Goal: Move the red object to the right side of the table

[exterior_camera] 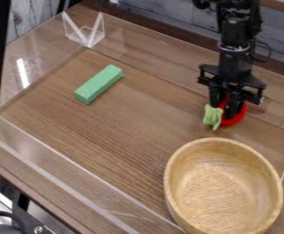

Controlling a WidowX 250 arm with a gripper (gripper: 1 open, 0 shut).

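Observation:
The red object (236,116), a small strawberry-like toy with a light green leafy cap on its left, lies on the brown wood-grain table (131,119) near the right wall, just behind the bowl. My gripper (231,103) points straight down onto it, its black fingers shut on the red fruit. The fingers hide the fruit's upper part.
A large wooden bowl (225,187) stands at the front right, close to the fruit. A flat green block (98,83) lies left of centre. A clear folded acrylic stand (83,30) sits at the back left. Low clear walls edge the table.

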